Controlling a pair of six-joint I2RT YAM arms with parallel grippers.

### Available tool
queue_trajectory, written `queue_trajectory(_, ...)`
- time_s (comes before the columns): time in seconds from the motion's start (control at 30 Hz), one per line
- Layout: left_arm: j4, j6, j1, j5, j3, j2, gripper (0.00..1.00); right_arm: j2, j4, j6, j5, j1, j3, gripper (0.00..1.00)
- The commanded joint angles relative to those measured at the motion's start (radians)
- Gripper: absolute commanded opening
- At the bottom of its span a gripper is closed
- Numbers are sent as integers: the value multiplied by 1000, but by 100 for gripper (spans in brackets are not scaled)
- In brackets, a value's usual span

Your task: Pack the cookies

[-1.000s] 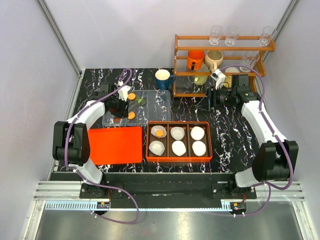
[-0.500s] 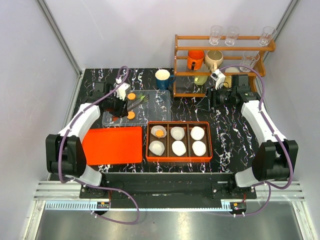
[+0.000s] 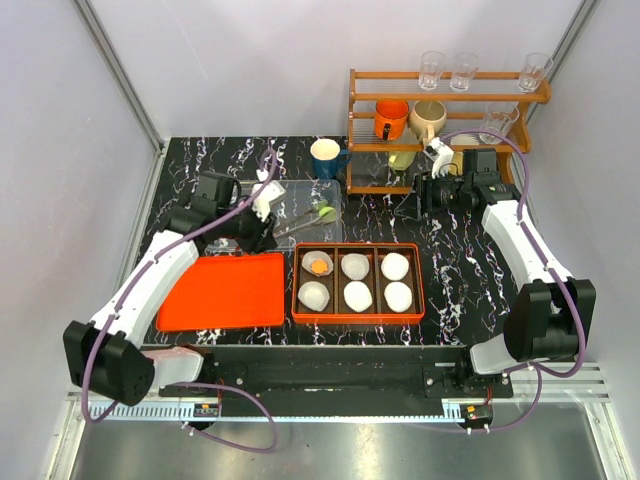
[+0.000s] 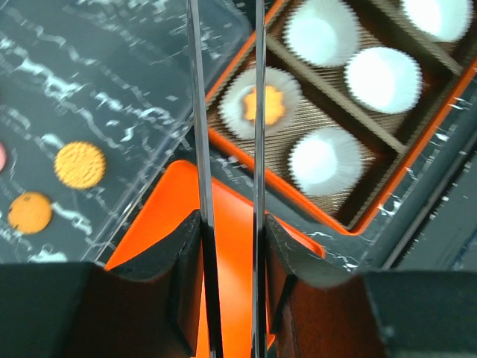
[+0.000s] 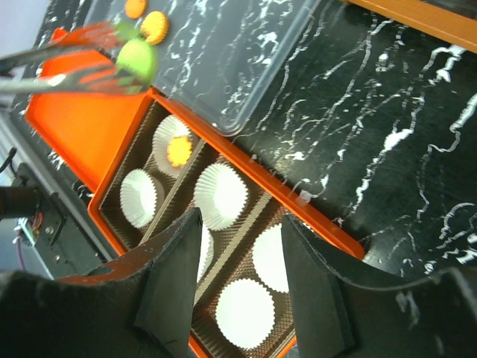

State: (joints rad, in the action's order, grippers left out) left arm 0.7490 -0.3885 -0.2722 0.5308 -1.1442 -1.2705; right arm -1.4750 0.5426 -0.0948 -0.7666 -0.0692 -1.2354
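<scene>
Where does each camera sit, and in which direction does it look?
Top external: above, behind the bases, facing down on the black marbled table; left arm and right arm show.
Left wrist: on the left gripper, looking down along the metal tongs it grips, onto the orange three-compartment box.
Right wrist: on the open right gripper, looking leftward over the box; its fingers show.
Shared: all show the orange flower-shaped cookie in a white paper liner.
</scene>
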Motion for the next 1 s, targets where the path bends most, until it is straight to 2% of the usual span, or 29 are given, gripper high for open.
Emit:
queue_trajectory(0.0, 12, -10, -102, 51, -19, 75, 21, 38, -59, 39, 148, 8, -9, 56)
queue_trajectory(0.33, 4, -21, -392, 3, -28, 30, 21, 51, -67, 69, 366, 35, -24, 55)
queue_trajectory(0.53, -14, -41, -507, -17, -29, -49, 21, 67, -82, 67, 435, 57, -15, 55)
queue_trajectory(0.97, -83, -56, -604, -63, -46, -168, 22, 59, -79, 66, 425, 65, -12, 55)
